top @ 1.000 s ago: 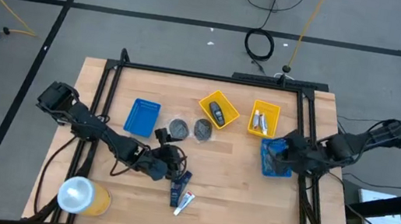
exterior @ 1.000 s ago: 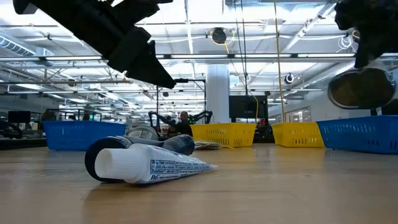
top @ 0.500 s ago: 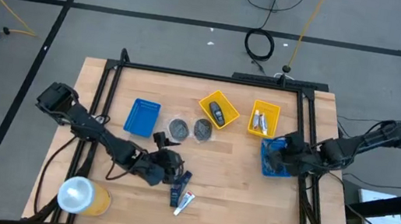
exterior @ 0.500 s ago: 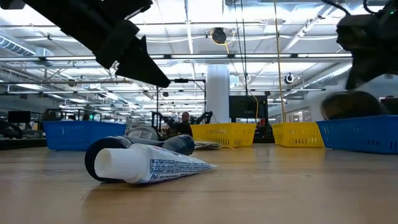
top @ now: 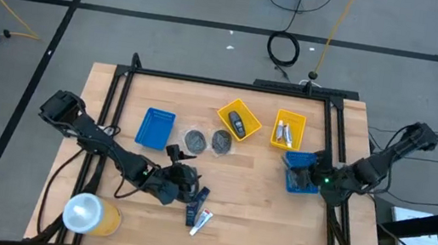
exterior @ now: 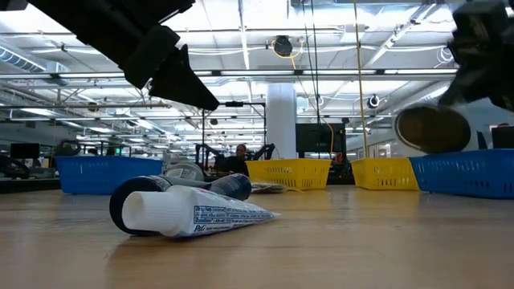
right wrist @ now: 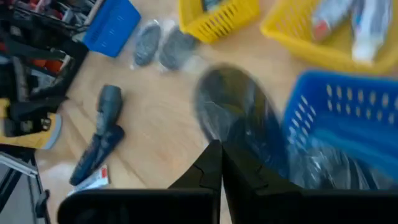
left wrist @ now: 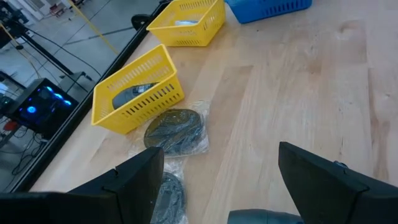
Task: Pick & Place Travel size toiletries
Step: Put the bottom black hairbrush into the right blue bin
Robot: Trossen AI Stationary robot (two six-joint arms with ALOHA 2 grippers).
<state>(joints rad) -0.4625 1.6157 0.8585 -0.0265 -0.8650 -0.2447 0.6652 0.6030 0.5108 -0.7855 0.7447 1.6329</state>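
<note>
A dark bottle [top: 196, 203] and a white tube [top: 202, 221] lie side by side on the wooden table near its front. My left gripper [top: 187, 185] hovers open just left of and above the bottle, whose end [left wrist: 261, 216] shows between the fingers. Two wrapped grey discs [top: 195, 141] [top: 221, 142] lie flat at mid-table. One yellow tray [top: 238, 119] holds a dark bottle, another [top: 288, 129] holds tubes. My right gripper [top: 311, 179] is shut on a third grey disc [right wrist: 236, 118] over the right blue tray [top: 301, 162]. My right gripper pinches the grey disc by its edge [right wrist: 219, 138] between its two shut fingers, which slant down from the table's right side. The disc [exterior: 434, 128] sticks out ahead of the fingertips, tilted and lifted clear, above the blue tray's rim.
A second blue tray [top: 155, 127] stands at the left of the discs. A large orange cup [top: 90, 213] stands at the table's front left corner. A black frame [top: 233, 83] runs along the far and side edges. Bare wood lies between the discs and the right blue tray.
My right gripper has sunk a little over the right blue tray and rolled about its own line, staying shut; the grey disc has turned with it and hangs clear above the rim.
</note>
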